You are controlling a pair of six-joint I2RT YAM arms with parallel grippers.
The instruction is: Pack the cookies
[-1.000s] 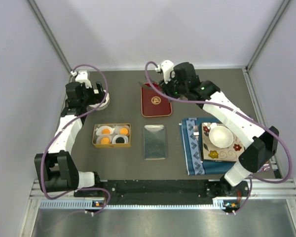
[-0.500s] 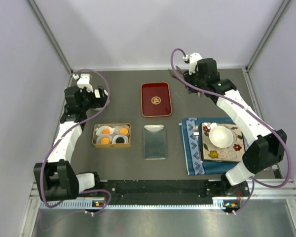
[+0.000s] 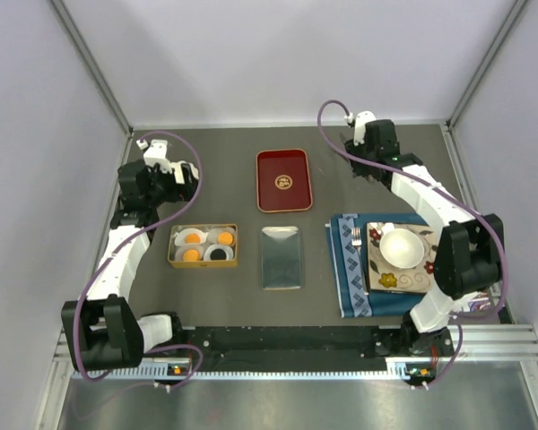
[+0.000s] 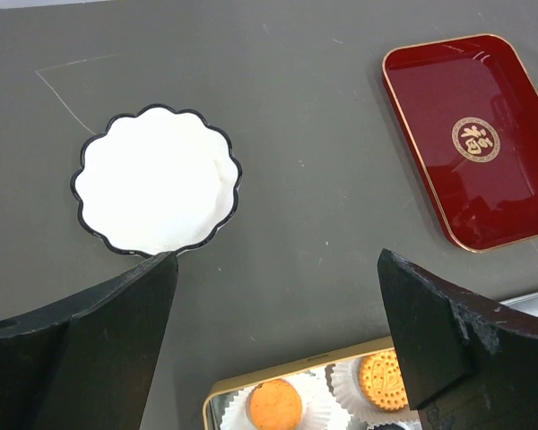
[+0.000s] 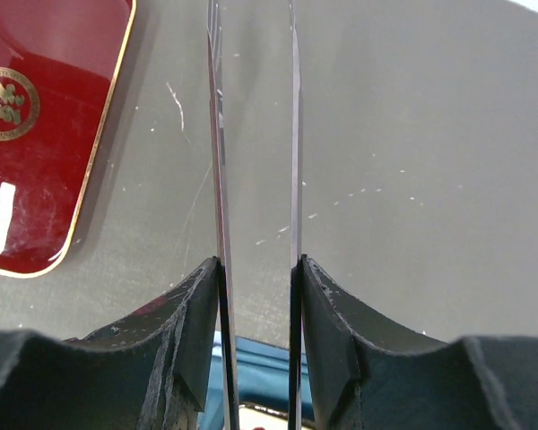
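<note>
The left hand (image 4: pixel 276 260) hangs with its fingers wide apart, the cookies (image 4: pixel 275 405) just behind its fingertips. The right hand (image 5: pixel 255 264) is clamped on metal tongs (image 5: pixel 216 134).

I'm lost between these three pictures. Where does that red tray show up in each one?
Top external: the red tray lies at centre, towards the table's far side.
Left wrist: the tray sits upper right, running to the right edge.
Right wrist: the tray is upper left, cut by the frame, left of the metal tongs.
Shared landmark: the round gold emblem in its middle, seen in all three.
</note>
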